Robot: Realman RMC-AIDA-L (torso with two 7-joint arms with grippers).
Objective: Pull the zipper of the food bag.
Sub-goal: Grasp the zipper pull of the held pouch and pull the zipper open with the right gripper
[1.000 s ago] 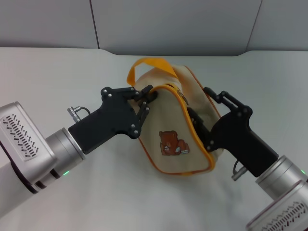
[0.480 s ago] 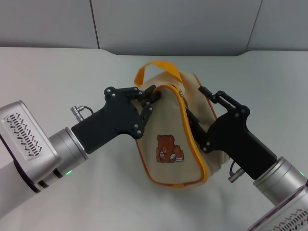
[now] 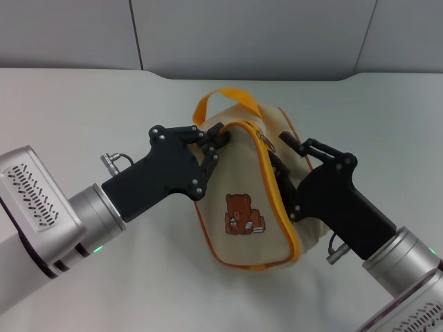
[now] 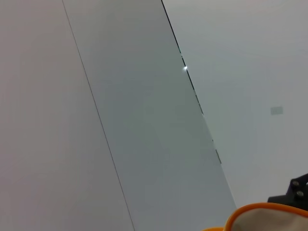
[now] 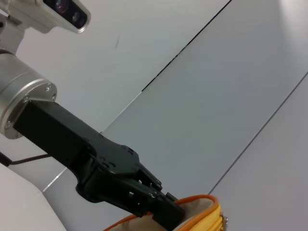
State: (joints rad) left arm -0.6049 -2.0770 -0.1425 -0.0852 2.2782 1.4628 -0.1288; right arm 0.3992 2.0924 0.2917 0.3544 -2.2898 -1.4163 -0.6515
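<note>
The food bag [image 3: 242, 187] is beige with orange piping, a brown bear picture [image 3: 243, 215] and an orange strap handle [image 3: 228, 97]. It stands tilted at the table's middle, held up between both arms. My left gripper [image 3: 212, 140] is shut on the bag's upper left piped edge; the right wrist view shows it [image 5: 161, 204] pinching that edge. My right gripper [image 3: 280, 166] is against the zip track on the bag's right side, its tip hidden by the fabric. A small silver piece, probably the zipper pull [image 3: 261, 135], shows near the top of the track, also in the right wrist view [image 5: 224, 219].
The white table [image 3: 83, 104] runs out on all sides of the bag. Grey wall panels [image 3: 242, 34] stand behind its far edge. The bag's orange edge [image 4: 269, 211] shows at the corner of the left wrist view.
Over the last second the bag swung left and stood more upright between the grippers. Since half a second ago the right gripper has slid slightly up the bag's right side. The left gripper holds still.
</note>
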